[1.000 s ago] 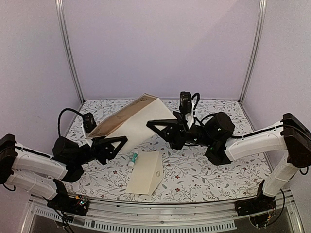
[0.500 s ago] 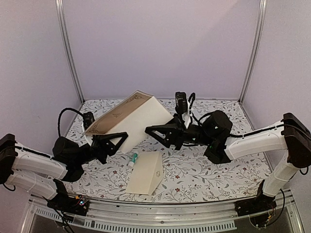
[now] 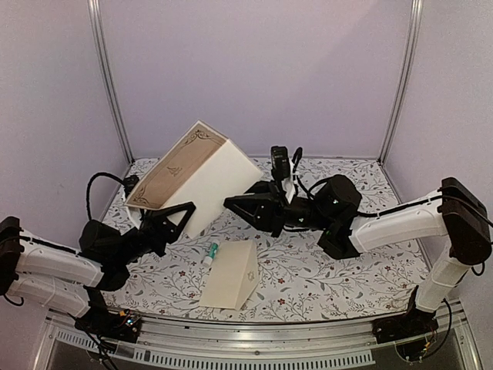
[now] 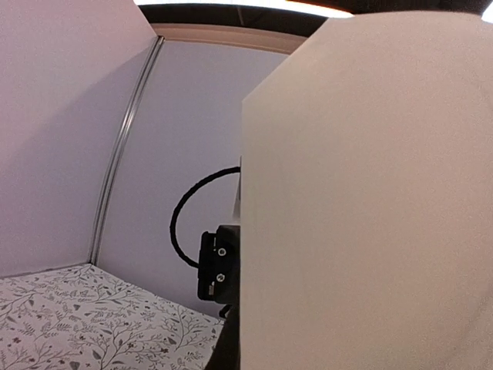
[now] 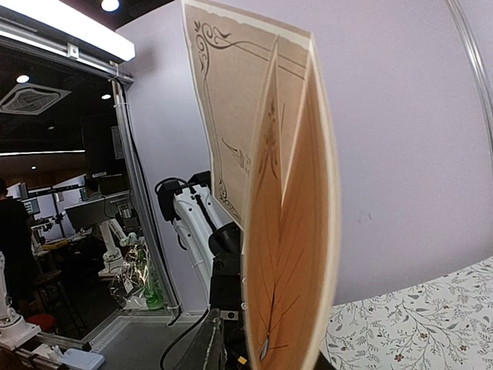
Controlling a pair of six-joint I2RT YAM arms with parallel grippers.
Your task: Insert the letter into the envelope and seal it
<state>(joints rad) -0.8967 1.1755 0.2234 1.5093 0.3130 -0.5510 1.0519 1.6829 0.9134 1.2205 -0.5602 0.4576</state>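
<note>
The letter [image 3: 192,173] is folded and held up in the air between both grippers, its tan bordered face to the upper left and its plain cream back to the right. My left gripper [image 3: 183,213] grips its lower left edge. My right gripper [image 3: 233,203] is slightly open at its lower right edge. In the left wrist view the letter's cream back [image 4: 370,200] fills the right side and hides the fingers. In the right wrist view the letter [image 5: 293,231] stands edge-on, its fold gaping. The cream envelope [image 3: 231,281] lies on the table in front, flap partly raised.
A small white and green glue stick [image 3: 211,253] lies just left of the envelope. The floral tablecloth [image 3: 331,270] covers the table. Metal frame posts [image 3: 108,85] and lilac walls stand behind. The left arm [image 5: 189,216] shows behind the letter in the right wrist view.
Both grippers have moved slightly left with the letter. The letter has tilted from a low slant to a steeper, more upright pose. The envelope and glue stick have not moved.
</note>
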